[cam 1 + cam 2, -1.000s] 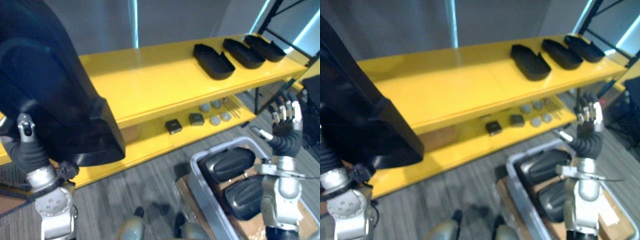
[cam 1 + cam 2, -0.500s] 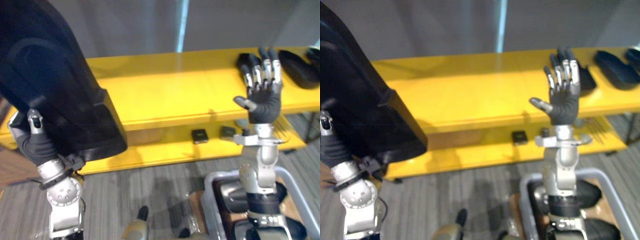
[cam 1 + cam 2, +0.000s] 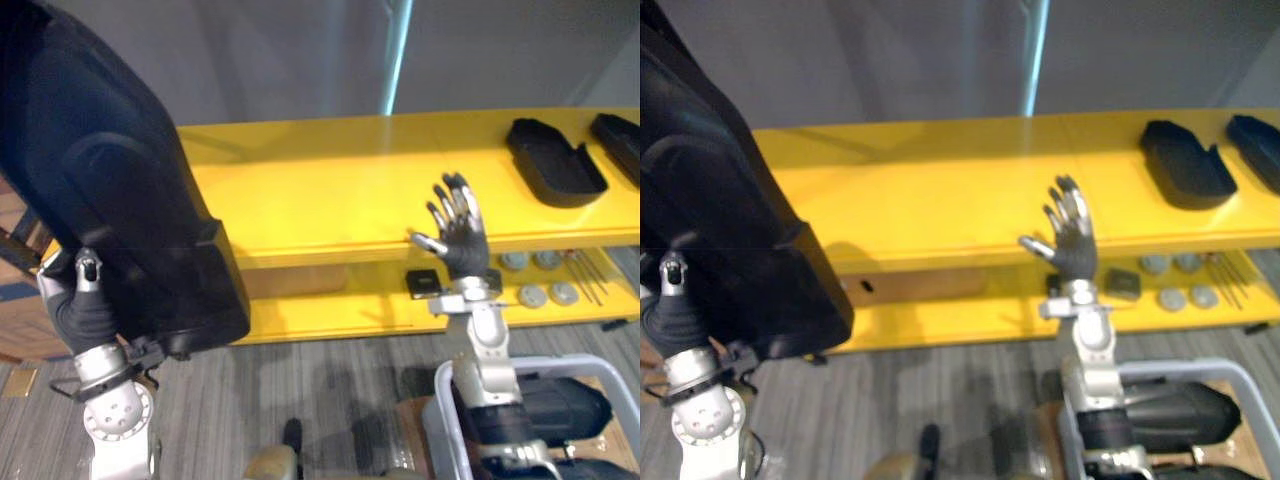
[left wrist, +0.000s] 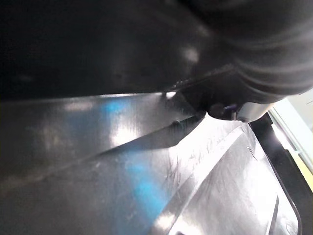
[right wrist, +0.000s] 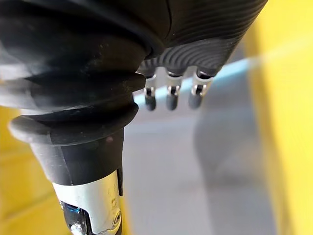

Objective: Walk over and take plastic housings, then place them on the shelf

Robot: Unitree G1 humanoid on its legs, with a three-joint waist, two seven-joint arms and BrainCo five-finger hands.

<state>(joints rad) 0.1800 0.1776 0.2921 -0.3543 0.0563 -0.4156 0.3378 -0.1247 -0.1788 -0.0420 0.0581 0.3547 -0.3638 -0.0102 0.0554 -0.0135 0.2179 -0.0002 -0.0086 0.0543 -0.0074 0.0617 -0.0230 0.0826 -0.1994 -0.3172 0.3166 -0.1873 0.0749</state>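
Black housing [image 3: 110, 200] held in your left hand [image 3: 85, 305]. Your right hand [image 3: 460, 243] has moved, open and empty, before the yellow shelf [image 3: 320, 190]; placing likely comes next.

Big black housing [image 3: 110, 200] stands tilted at left; second housing [image 3: 555, 172] lies on yellow shelf [image 3: 330, 190].

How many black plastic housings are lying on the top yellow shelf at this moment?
2. The first housing lies near the shelf's right end; the second housing lies further right, cut by the picture's edge. More may lie beyond that edge.
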